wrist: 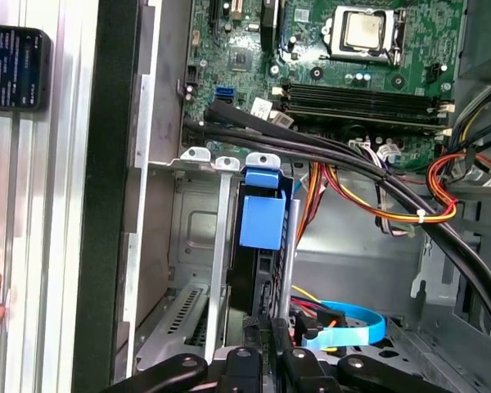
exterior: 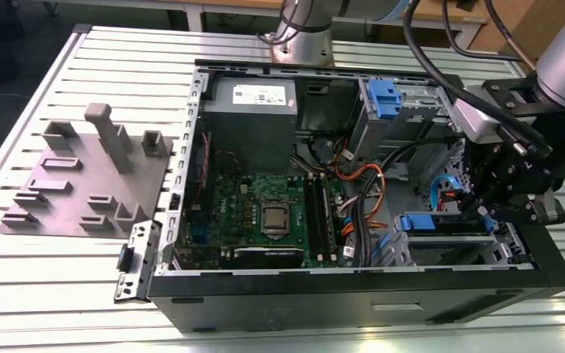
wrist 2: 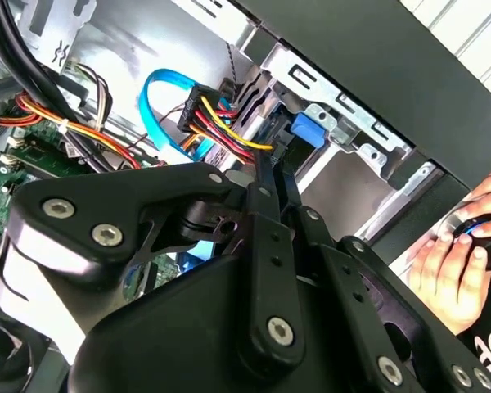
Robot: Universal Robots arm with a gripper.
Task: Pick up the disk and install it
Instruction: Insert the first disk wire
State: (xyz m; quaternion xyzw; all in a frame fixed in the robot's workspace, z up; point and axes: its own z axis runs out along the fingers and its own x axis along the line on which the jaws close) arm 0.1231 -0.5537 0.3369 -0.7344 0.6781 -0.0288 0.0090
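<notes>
Here the open black computer case (exterior: 361,294) lies on its side across the slatted metal table (exterior: 37,272), taking up the centre and right of the exterior view, its green motherboard (exterior: 263,213) exposed at the middle. At the right edge of that view the black gripper (exterior: 484,213) reaches down into the silver drive cage (exterior: 449,250) in the lower right corner of the case. In the first wrist view the disk, a flat hard drive with blue plastic rails and a blue tab (wrist: 260,217), stands edge-on in a cage slot at lower centre, the finger links at the bottom edge pressed close on either side of it. The disk appears picked up and mostly seated; release, and possibly final seating, remain. A person's hand (wrist 2: 454,262) rests outside the case at the right of the second wrist view.
</notes>
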